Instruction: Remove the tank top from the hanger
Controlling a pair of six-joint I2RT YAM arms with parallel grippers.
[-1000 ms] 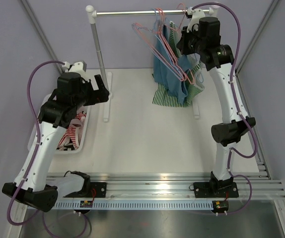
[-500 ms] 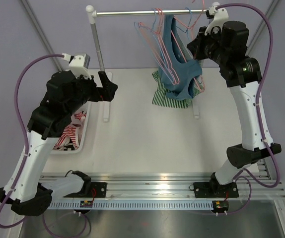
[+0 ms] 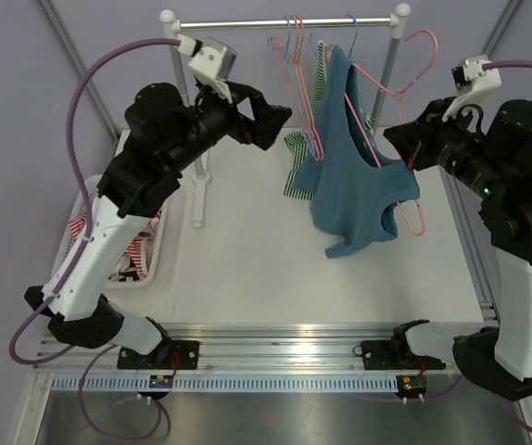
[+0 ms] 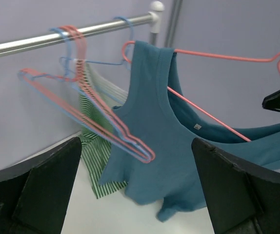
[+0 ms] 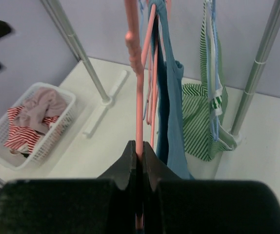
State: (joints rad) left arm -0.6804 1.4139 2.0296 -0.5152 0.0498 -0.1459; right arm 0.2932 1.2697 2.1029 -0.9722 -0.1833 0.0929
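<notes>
A blue tank top [image 3: 349, 176] hangs on a pink wire hanger [image 3: 380, 82]. The hanger is off the rail and tilted, with its hook up at the right. My right gripper [image 3: 403, 148] is shut on the hanger wire and holds it in the air in front of the rack. The right wrist view shows the wire [image 5: 139, 97] pinched between the jaws [image 5: 141, 151], with the tank top [image 5: 171, 112] behind. My left gripper [image 3: 271, 125] is open and empty, left of the tank top and apart from it. In the left wrist view the tank top [image 4: 154, 136] and hanger [image 4: 218, 56] lie ahead of the open gripper [image 4: 137, 195].
The steel rail [image 3: 275, 22] carries several empty pink and blue hangers [image 3: 294, 56] and a green striped garment [image 3: 296, 176]. Rack posts stand at the left [image 3: 184, 102] and right [image 3: 391, 65]. A white basket [image 3: 150, 250] of clothes sits at the table's left.
My right gripper has pulled the hanger and tank top off the rail, forward and to the right. My left arm has risen and swung right toward the rack.
</notes>
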